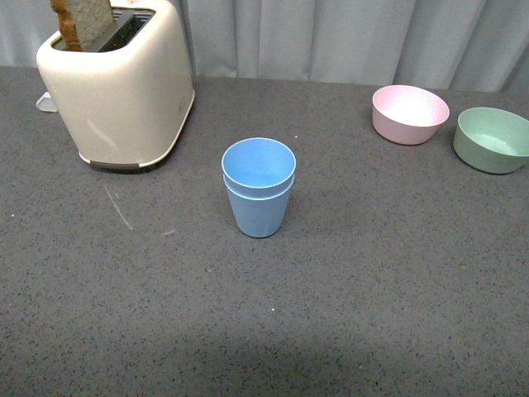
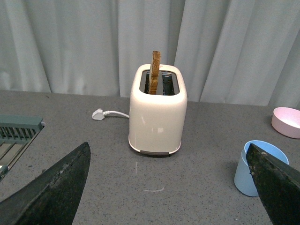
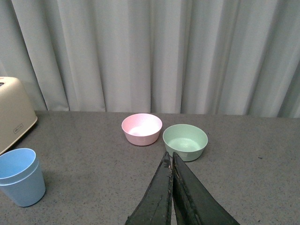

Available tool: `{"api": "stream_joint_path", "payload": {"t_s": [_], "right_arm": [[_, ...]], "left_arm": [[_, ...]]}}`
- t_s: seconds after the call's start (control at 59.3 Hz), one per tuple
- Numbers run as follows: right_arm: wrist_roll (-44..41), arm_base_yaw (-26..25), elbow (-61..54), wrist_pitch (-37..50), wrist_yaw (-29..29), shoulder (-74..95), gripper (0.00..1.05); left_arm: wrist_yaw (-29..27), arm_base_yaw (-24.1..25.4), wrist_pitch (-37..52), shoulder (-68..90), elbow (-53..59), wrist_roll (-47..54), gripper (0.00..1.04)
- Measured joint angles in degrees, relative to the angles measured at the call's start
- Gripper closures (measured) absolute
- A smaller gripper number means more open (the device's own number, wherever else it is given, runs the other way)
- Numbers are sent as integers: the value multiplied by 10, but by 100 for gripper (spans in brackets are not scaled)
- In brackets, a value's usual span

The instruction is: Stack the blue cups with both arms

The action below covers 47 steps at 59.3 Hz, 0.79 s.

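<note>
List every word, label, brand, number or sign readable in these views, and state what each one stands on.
No text can be read in any view.
Cream plastic toaster: a small dark mark on its side in the right wrist view, too small and blurred to read.
Stacked light blue plastic cups, pink bowl, green bowl: plain, no markings.
Grey speckled table and pale curtain: no signs or labels.

Between the spread fingers of the left gripper (image 2: 168, 187) a broad strip of bare table (image 2: 154, 197) is seen, closed off ahead by the toaster (image 2: 158, 112). The stacked blue cups (image 2: 255, 166) stand just inside one finger. Ahead of the closed right gripper (image 3: 171, 171) the way is blocked by the green bowl (image 3: 185, 141) and the pink bowl (image 3: 141, 129); open table is left on either side.
</note>
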State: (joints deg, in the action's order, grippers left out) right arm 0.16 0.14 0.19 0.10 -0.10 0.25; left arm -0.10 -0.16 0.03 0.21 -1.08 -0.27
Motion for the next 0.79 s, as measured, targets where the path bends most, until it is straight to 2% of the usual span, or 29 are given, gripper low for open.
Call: {"api": "stream_joint_path", "payload": {"t_s": [0.287,0.354,0.522,0.556,0.624,0.792], "right_arm": [[-1,0,0,0,0,0,55],[-1,0,0,0,0,0,39],[-1,0,0,0,0,0,11],[0,0,0,0,0,0,8],[0,0,0,0,0,0,10],[0,0,0,0,0,0,10]], "left_arm": [[0,0,0,0,0,0,7],[0,0,0,0,0,0,7],[0,0,0,0,0,0,7],[0,0,0,0,0,0,7],[0,0,0,0,0,0,7],[0,0,0,0,0,0,7]]}}
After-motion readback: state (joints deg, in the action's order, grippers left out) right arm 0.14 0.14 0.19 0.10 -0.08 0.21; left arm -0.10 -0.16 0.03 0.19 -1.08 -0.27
